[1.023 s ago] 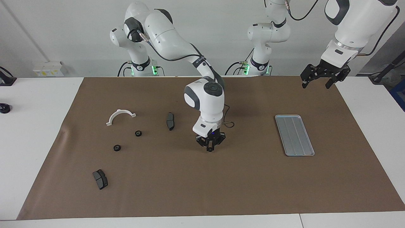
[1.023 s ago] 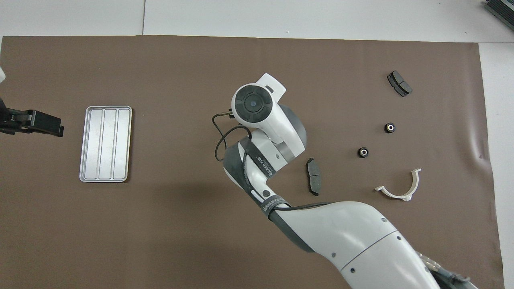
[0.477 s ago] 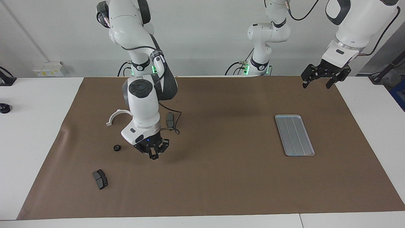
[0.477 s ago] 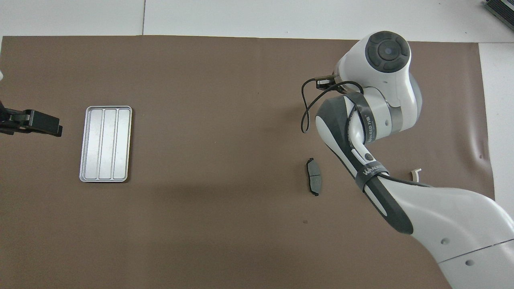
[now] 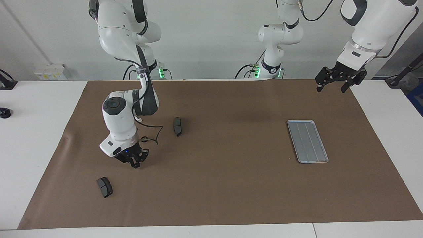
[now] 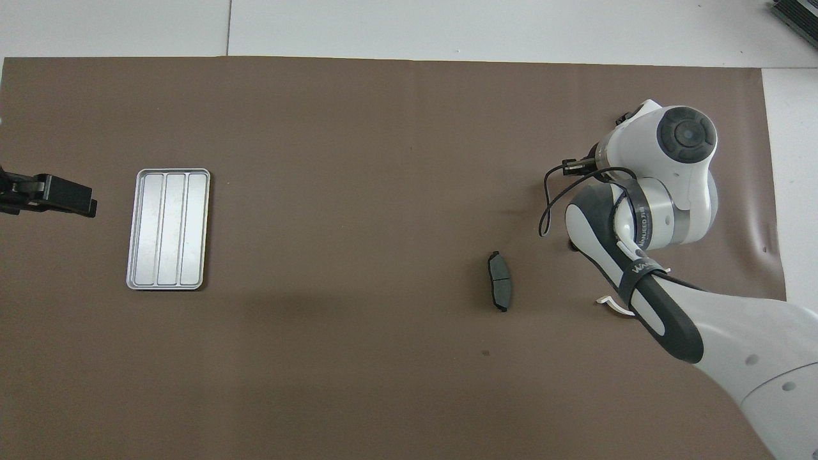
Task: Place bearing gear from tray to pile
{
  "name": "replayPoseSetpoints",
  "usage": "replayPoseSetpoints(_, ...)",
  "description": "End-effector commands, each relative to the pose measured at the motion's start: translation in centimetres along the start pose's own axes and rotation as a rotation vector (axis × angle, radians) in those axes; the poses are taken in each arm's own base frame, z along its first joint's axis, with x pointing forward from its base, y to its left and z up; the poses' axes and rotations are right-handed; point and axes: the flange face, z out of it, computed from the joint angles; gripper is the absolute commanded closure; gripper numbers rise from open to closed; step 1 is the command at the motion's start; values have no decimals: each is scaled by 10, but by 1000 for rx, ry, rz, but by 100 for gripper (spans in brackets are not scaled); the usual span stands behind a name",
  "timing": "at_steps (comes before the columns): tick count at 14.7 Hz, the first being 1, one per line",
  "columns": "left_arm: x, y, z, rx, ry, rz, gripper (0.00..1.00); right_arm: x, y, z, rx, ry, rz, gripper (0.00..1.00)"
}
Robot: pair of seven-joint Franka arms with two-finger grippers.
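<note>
The silver tray lies bare toward the left arm's end of the mat. My right gripper hangs low over the pile, shut on a small dark bearing gear at its fingertips; from overhead its own wrist hides it. Of the pile, one dark brake pad lies nearer the mat's middle and another farther from the robots. Only a sliver of the white bracket shows beside the right arm. My left gripper waits open in the air over the mat's end beside the tray.
A brown mat covers most of the white table. The right arm's forearm reaches over the pile's end. Black items sit at the table's edge past the right arm's end.
The right arm has swung from the mat's middle to the pile, gripper shut throughout, and now covers the two gears and the bracket. The left arm has stayed put.
</note>
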Motion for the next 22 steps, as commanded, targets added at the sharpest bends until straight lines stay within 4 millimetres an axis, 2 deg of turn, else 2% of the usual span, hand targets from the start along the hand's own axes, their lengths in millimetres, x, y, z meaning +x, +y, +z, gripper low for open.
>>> replayPoseSetpoints(1,-6,-5,-2,-10,2,-2,0,-15,0,-3,32,8,2,57)
replayPoseSetpoints(2,-6,-5,-3,-9,7,-4,0,-16,-1,-2,36,5,12,1)
replayPoseSetpoints(5,-6,-6,-3,-9,7,-5,0,-12,-2,-10,55,17,45,0)
replayPoseSetpoints(7,-6,-4,-3,-9,7,-2,0,-4,2,-37,56,46,74,0)
replayPoseSetpoints(11,-6,-6,-2,-9,5,-5,0,1,26,-111,37,20,95,0)
replayPoseSetpoints(13,-6,-5,-3,-9,7,-4,0,1,46,-156,32,-9,120,0)
replayPoseSetpoints(16,-6,-6,-3,-9,7,-5,0,-19,58,-222,34,-34,135,0)
replayPoseSetpoints(18,-6,-5,-3,-9,7,-4,0,-32,81,-256,31,-57,169,0)
replayPoseSetpoints(20,-6,-5,-3,-9,7,-4,0,-45,94,-289,37,-71,191,0)
replayPoseSetpoints(22,-6,-5,-3,-9,7,-4,0,-54,115,-320,37,-89,220,0)
